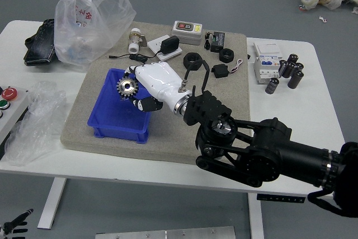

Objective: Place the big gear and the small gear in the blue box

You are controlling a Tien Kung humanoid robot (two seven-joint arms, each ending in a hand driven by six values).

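From the right, the right hand (136,89) reaches over the blue box (114,131), its white back facing up. Between its black fingertips it grips a silver toothed gear (127,87), held above the back part of the box. The box stands on the grey-brown mat, and part of its right side is hidden by the hand. Only one gear can be made out; whether another lies under the hand cannot be told. At the lower left corner of the picture the left hand (15,225) rests below the table edge, black fingers spread and holding nothing.
Clear plastic bags (84,32) lie at the left, beside a black pouch (42,43) and a button panel (12,104). Behind the hand are a white device (187,32), cables and black tape rolls (193,60). A white carton (267,69) and black cylinders (272,85) stand right.
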